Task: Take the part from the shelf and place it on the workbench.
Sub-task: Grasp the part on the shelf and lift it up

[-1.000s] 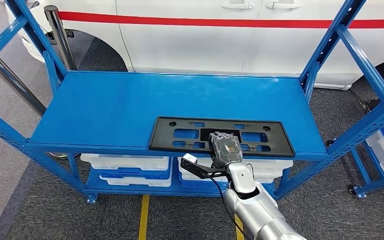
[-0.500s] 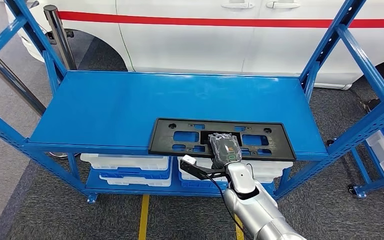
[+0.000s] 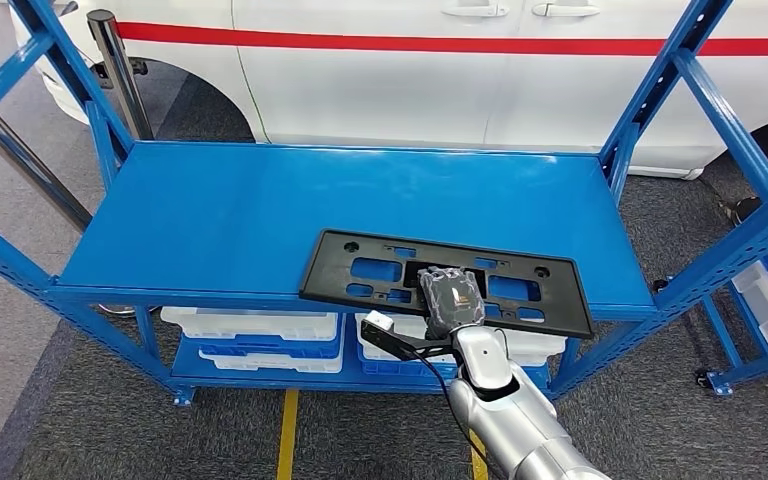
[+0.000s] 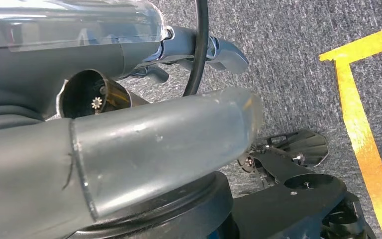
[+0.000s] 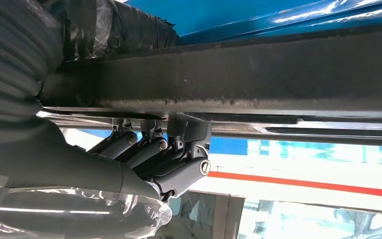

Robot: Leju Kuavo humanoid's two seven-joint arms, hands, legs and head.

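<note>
The part is a long black plastic frame (image 3: 380, 270) with several cut-outs, lying on the blue shelf board (image 3: 230, 210) near its front edge, slightly askew. Its right end reaches past the board's front lip. My right hand (image 3: 452, 297) comes up from below and grips the middle of the part's front edge. In the right wrist view the part's dark edge (image 5: 238, 74) runs across the picture, with my fingers (image 5: 171, 159) closed against one face. My left hand (image 4: 144, 149) hangs low over the floor; how its fingers lie is unclear.
Slanted blue uprights (image 3: 660, 90) flank the shelf on both sides. White bins (image 3: 250, 325) sit on the lower level. A white car (image 3: 410, 70) stands behind. Grey carpet with a yellow line (image 3: 287, 435) lies in front of the shelf.
The part's right end has swung toward the shelf's front edge and now overhangs it, with my right hand still holding it. The left end has barely moved.
</note>
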